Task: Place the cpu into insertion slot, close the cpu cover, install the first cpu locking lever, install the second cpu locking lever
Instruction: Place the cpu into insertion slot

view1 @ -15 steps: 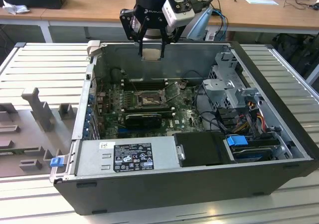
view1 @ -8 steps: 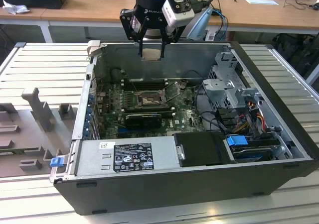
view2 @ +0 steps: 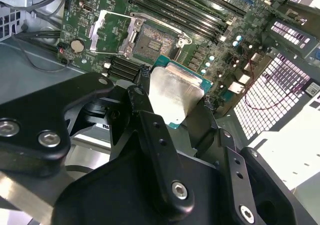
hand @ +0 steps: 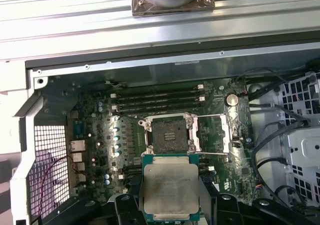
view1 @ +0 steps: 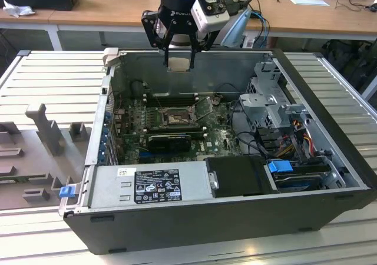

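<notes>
**A:** Where is the small flat square silvery-beige cpu (view1: pixel 178 65) at this moment?

**B:** It is clamped between the two black fingers (view1: pixel 167 53), which are set wide apart against its opposite edges. In the exterior view it hangs high over the open dark-grey metal computer case (view1: pixel 194 224), near the far wall and well apart from the board.

**A:** Why is it held roughly level, with the lid up?

**B:** I'd judge it's because the square insertion slot (hand: pixel 167 135), with its dark metal rim, lies face up on the green circuit board (hand: pixel 241 150), so a level chip matches it. The thin silver-grey frame of the cpu cover (hand: pixel 227 135) is swung open to one side, which leaves the slot bare. The cpu isn't seated yet.

**A:** What do the wrist views add?

**B:** The first wrist view sets the cpu just beside the slot, with the long black memory slots (hand: pixel 157 99) beyond. The second wrist view shows how the fingers grip and the green border round the chip's lid. The exterior view gives the height, which the wrist views flatten, and the ribbed grey desk (view1: pixel 47 70) under the case.
</notes>
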Controlling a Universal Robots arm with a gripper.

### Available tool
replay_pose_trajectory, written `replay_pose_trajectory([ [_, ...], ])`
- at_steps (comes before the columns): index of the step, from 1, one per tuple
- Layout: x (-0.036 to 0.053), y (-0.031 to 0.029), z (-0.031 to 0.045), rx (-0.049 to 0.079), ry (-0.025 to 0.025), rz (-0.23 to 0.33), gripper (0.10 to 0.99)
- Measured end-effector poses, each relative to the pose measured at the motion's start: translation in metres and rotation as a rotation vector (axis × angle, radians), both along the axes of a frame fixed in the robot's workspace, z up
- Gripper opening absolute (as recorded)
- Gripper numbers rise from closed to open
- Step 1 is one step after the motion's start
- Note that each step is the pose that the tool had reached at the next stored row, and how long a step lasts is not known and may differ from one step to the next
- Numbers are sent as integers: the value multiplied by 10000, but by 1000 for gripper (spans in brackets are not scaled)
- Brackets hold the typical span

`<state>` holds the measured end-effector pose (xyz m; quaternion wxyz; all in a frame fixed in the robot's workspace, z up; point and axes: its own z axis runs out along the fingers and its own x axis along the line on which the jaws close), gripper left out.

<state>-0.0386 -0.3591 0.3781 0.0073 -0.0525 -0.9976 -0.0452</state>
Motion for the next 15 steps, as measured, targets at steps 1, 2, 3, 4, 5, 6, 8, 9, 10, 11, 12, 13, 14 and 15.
replay_pose_trajectory([
  [1, 0, 0, 0, 0, 0, -9, 533],
  [2, 0, 0, 0, -1, 0, -33, 533],
  [3, 0, 0, 0, -1, 0, -58, 533],
  [4, 0, 0, 0, -2, 0, -120, 533],
  [5, 0, 0, 0, -2, 0, -168, 533],
  [6, 0, 0, -1, -2, 0, -228, 533],
  [8, 0, 0, -1, -2, 0, -318, 533],
  [9, 0, 0, -1, -2, 0, -338, 533],
  [10, 0, 0, -1, -2, 0, -353, 533],
  [11, 0, 0, -1, -2, 0, -379, 533],
  [12, 0, 0, -1, -2, 0, -405, 533],
  [13, 0, 0, -1, -2, 0, -435, 533],
  [14, 0, 0, -1, -3, 0, -451, 533],
  [15, 0, 0, -1, -2, 0, -471, 533],
])
